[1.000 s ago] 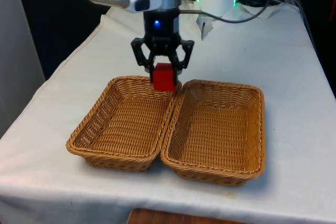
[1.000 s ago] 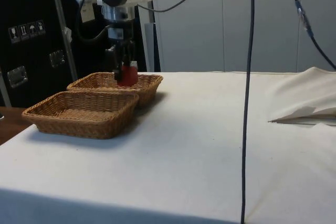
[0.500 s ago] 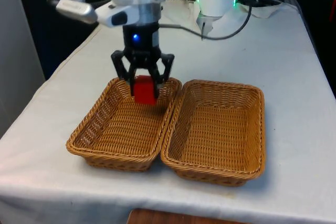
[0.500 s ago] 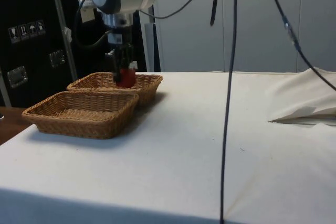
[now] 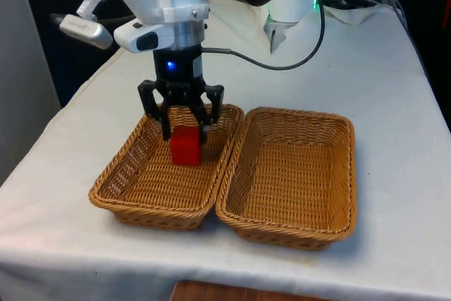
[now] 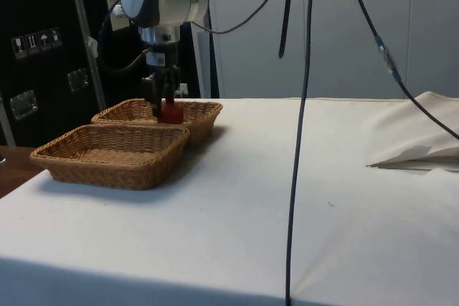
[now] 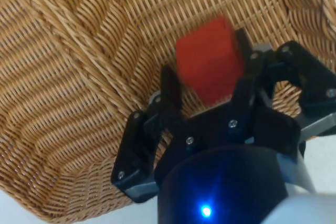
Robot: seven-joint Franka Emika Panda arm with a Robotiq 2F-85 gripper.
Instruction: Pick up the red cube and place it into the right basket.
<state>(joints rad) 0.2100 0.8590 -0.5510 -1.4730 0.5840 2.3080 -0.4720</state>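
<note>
Now, the end effector (image 5: 182, 126) hangs inside the basket on the front view's left (image 5: 134, 174), fingers spread apart, with the red cube (image 5: 186, 146) loose just below them. Beside it, touching, sits the other basket (image 5: 296, 174) on the tabletop (image 5: 394, 103).

We are seeing the end effector (image 5: 183, 126) hanging over one wicker basket (image 5: 134, 174), with the red cube (image 5: 186, 146) just below its fingertips, which are standing apart. A second basket (image 5: 338, 174) is sitting beside it on the table (image 5: 394, 103).
</note>
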